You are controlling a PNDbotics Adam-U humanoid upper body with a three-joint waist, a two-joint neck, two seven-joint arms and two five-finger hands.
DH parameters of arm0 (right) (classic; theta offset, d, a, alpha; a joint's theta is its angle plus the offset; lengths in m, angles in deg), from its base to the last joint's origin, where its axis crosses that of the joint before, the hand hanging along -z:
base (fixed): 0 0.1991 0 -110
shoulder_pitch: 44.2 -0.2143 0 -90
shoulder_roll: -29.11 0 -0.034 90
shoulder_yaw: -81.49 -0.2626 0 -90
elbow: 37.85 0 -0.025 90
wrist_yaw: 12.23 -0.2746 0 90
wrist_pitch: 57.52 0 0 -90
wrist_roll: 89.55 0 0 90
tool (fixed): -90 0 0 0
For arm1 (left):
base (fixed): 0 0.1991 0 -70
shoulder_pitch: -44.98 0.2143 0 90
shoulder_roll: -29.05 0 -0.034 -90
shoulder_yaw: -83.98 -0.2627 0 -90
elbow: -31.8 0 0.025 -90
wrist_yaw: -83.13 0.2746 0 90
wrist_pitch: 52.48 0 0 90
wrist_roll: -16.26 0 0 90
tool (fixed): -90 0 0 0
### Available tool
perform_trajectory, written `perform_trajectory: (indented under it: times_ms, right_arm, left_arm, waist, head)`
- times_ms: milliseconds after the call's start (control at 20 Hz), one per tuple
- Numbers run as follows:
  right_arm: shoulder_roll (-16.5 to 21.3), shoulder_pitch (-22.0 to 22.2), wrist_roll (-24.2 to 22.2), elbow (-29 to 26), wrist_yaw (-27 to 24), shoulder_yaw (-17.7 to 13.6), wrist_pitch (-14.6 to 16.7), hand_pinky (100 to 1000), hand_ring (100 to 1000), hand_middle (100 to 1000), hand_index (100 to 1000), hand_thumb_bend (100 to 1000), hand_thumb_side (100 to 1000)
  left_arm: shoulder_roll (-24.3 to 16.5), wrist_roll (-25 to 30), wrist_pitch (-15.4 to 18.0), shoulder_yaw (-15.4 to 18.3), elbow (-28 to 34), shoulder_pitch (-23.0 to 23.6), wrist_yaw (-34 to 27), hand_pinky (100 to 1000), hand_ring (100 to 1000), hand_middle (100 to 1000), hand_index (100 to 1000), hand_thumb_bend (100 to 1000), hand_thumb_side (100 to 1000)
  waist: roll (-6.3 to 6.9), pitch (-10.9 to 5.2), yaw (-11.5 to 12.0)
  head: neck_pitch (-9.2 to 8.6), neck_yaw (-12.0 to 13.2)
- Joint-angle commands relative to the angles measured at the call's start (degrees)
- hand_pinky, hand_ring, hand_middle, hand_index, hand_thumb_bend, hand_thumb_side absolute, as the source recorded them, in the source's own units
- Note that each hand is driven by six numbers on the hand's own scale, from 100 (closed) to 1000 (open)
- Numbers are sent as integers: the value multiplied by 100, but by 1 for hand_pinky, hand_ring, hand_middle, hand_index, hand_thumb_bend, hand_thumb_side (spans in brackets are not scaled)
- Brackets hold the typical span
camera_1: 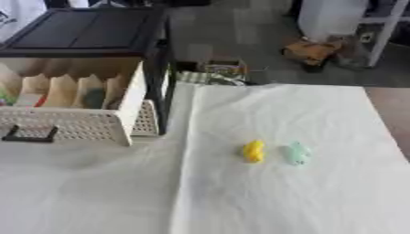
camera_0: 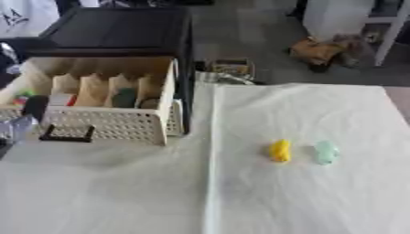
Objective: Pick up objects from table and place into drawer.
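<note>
A small yellow object (camera_0: 279, 150) and a pale mint-green one (camera_0: 325, 152) lie side by side on the white cloth (camera_0: 304, 201), right of centre. The cream drawer (camera_0: 112, 124) stands pulled open at the left, with a perforated front and a black handle (camera_0: 67, 135). Upright dividers split its inside, and a dark green item (camera_0: 123, 97) and a few small coloured pieces lie between them. A dark and silver part of my left hand (camera_0: 30, 109) shows at the left edge by the drawer's front corner, mostly cut off. My right hand shows in neither view.
The black cabinet (camera_0: 120, 27) that holds the drawer stands at the back left. Beyond the table's far edge, boxes and clutter (camera_0: 320, 50) sit on the floor. A brown strip of bare table (camera_1: 392, 114) shows at the right.
</note>
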Motion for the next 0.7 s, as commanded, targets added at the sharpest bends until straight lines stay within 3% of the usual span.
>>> perform_trajectory:
  times_ms: [50, 200, 250, 300, 450, 550, 600, 650, 700]
  right_arm:
    - [291, -20, -83, -94, 83, 6, -44, 810, 749, 454, 826, 420, 1000]
    - [408, -13, -175, -94, 165, 63, -82, 810, 749, 440, 828, 416, 1000]
    - [452, -9, -215, -94, 196, 87, -91, 810, 749, 439, 828, 416, 1000]
    - [519, 0, -275, -94, 239, 120, -101, 808, 749, 424, 833, 422, 1000]
    - [736, 27, -492, -94, 396, 224, -137, 808, 751, 407, 837, 439, 1000]
    - [903, 32, -614, -94, 523, 296, -141, 808, 754, 394, 839, 469, 1000]
    - [997, 31, -698, -94, 575, 353, -137, 805, 753, 375, 842, 499, 1000]
    - [1076, 24, -789, -94, 604, 404, -135, 805, 753, 373, 842, 506, 1000]
    - [1175, 13, -882, -94, 641, 449, -131, 806, 757, 363, 844, 536, 1000]
  left_arm:
    - [4, -599, 393, 210, 46, -172, -1011, 100, 100, 100, 942, 100, 273]
    - [211, -924, 925, 211, 46, -207, -1825, 100, 100, 124, 945, 100, 414]
    - [308, -946, 1117, 201, 46, -200, -2070, 100, 100, 132, 943, 100, 425]
    - [458, -923, 1299, 179, 46, -188, -2316, 100, 100, 193, 911, 100, 512]
    - [917, -479, 1682, 30, 46, -106, -2926, 123, 100, 290, 906, 100, 549]
    - [1209, -11, 1800, -71, 46, -48, -3229, 209, 169, 379, 901, 100, 567]
    - [1353, 213, 1840, -98, 46, -14, -3351, 284, 282, 455, 901, 100, 551]
    - [1471, 397, 1853, -113, 46, 20, -3441, 295, 296, 463, 901, 100, 576]
    - [1603, 545, 1839, -122, 46, 60, -3520, 361, 364, 500, 896, 100, 598]
  waist:
    - [-11, -146, 34]
    - [-19, -173, 68]
    - [-21, -176, 75]
    - [-29, -177, 80]
    - [-53, -173, 79]
    - [-73, -169, 67]
    - [-83, -170, 58]
    - [-89, -172, 50]
    - [-96, -176, 41]
  head:
    - [93, -104]
    - [126, -142]
    - [135, -151]
    - [142, -158]
    - [147, -174]
    - [159, -173]
    - [178, -164]
    - [197, -155]
    - [217, -144]
